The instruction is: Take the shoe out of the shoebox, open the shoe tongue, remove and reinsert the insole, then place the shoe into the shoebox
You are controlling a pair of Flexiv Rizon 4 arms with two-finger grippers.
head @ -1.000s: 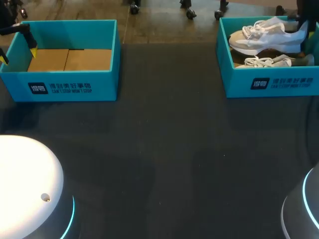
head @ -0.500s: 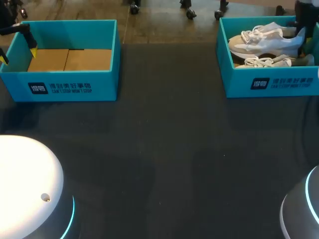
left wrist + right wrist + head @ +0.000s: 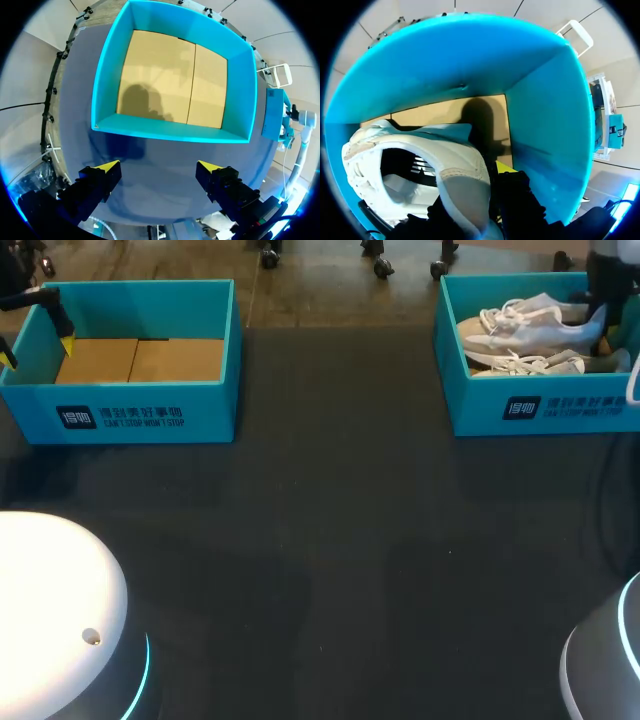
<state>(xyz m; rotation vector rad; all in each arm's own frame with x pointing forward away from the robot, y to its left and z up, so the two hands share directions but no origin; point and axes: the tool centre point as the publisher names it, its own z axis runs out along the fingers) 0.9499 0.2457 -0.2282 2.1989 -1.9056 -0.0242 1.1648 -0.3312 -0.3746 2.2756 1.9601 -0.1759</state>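
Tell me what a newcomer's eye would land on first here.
The white shoe stands out in the right shoebox at the table's far right. Its heel is pinched by the right gripper, and a second shoe lies alongside. Across the dark table, the left shoebox shows only a bare cardboard floor, and the left gripper hangs open near it.

Matt cardboard shoebox [image 3: 480,405] — cloth shoe [image 3: 520,335] — smooth matt table [image 3: 330,540].
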